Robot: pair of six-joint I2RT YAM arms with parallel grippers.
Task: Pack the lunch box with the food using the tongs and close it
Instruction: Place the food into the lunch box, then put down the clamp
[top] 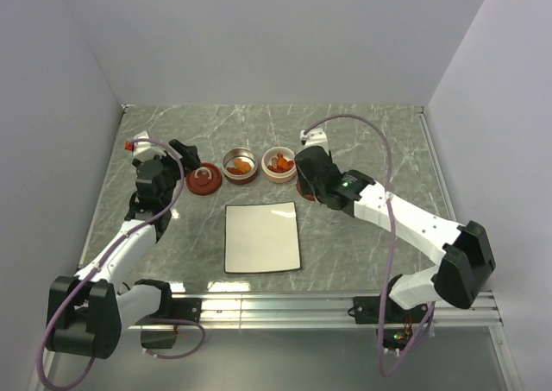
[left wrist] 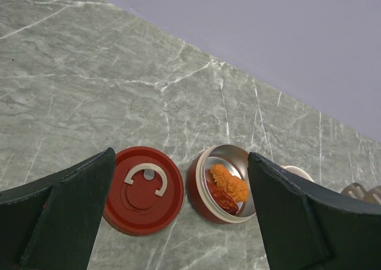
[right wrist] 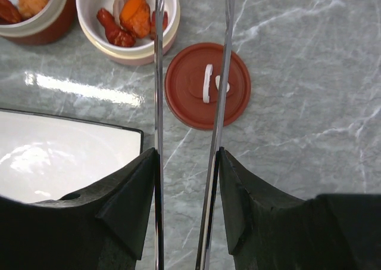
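The lunch box stands as two open round tubs: a red one (top: pixel 240 167) (left wrist: pixel 202 194) and a cream one (top: pixel 279 164) (right wrist: pixel 136 54). Orange and dark red food (left wrist: pixel 230 184) (right wrist: pixel 134 15) lies inside both. My right gripper (top: pixel 307 180) (right wrist: pixel 187 157) is shut on the tongs (right wrist: pixel 159 73). Their two slim metal arms run up past the cream tub and a red lid (right wrist: pixel 186 86), and their tips are out of view. Hovering near the red tub and another red lid (top: pixel 203 182) (left wrist: pixel 143 190), my left gripper (top: pixel 185 154) (left wrist: pixel 181 216) is open and holds nothing.
A white square plate (top: pixel 262 236) (right wrist: pixel 59 157) with a dark rim lies bare of food in front of the tubs. The marble table ends at grey walls behind and to both sides. A metal rail runs along the near edge.
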